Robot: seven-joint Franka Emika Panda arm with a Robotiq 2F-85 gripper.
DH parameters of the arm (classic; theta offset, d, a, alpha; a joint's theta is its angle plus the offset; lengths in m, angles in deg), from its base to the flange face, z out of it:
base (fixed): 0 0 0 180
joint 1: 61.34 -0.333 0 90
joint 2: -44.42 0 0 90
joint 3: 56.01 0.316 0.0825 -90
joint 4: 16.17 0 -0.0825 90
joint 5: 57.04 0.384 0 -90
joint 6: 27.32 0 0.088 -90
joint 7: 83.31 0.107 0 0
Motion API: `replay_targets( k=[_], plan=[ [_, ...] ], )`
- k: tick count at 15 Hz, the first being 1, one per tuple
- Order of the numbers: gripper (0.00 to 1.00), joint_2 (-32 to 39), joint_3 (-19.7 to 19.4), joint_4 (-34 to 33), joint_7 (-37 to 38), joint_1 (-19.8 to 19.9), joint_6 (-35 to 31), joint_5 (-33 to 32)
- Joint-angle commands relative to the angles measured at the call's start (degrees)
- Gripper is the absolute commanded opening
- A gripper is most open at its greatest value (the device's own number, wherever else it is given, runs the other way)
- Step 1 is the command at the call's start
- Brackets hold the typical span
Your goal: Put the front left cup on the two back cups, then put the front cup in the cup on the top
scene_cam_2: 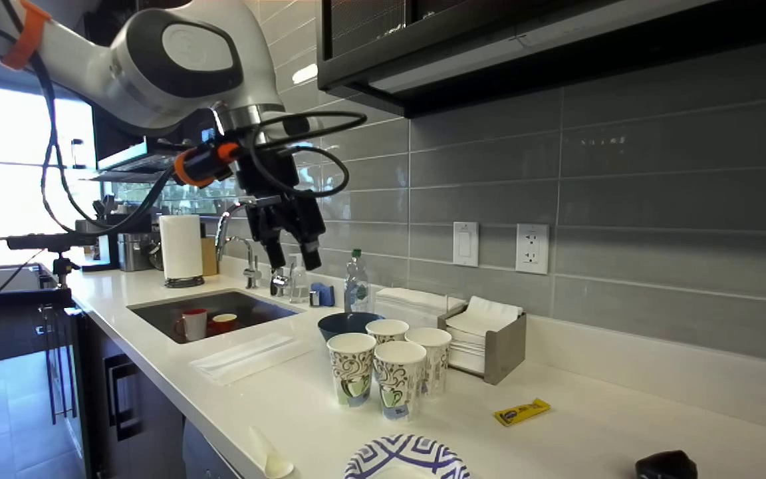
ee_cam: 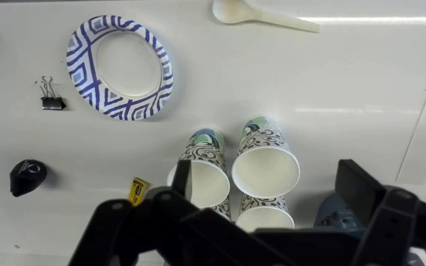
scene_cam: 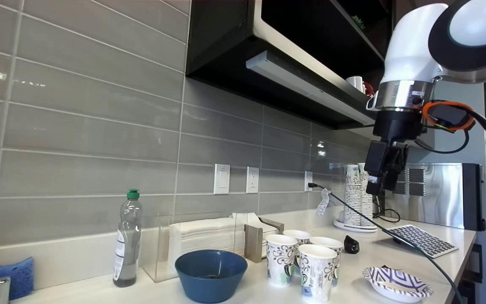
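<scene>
Aloft, end effector [scene_cam_2: 293, 260] spread, cups [scene_cam_2: 393, 374], room to counter edge [scene_cam_2: 165, 388]

**Window [scene_cam_2: 10, 193] burns white beyond the gripper [scene_cam_2: 294, 258]**

And it's blazing in an exterior view, detail blown right out, while the floor [scene_cam_2: 24, 426] far below the gripper glows cold blue! Higher than the gripper, the cabinet [scene_cam: 298, 25] sinks nearly to black; behind the gripper, rippling reflections flash off the steel appliance [scene_cam: 441, 194]. Specks of glare dot the grey tiles [scene_cam: 99, 126]. Now the wrist view: under the gripper, white streaks slash the counter [ee_cam: 346, 74], and a soft shadow sits beside the small black object [ee_cam: 28, 177]. The fingers [ee_cam: 359, 192] loom close, dark and soft-edged. Well away from the gripper, the bottle label [scene_cam: 120, 249] blurs past reading.
</scene>
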Motion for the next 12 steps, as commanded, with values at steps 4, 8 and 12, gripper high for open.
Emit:
replay_targets(
  k=[4, 8, 12],
  plan=[
    [1.0, 5.77, 0.4, -0.45, 8.18, 0.3, -5.23, 5.31],
    [1.0, 10.29, 0.84, -0.64, 12.2, 1.01, -8.71, 5.31],
    [1.0, 14.5, 0.89, -0.86, 15.28, 1.42, -11.49, 5.03]
  ],
)
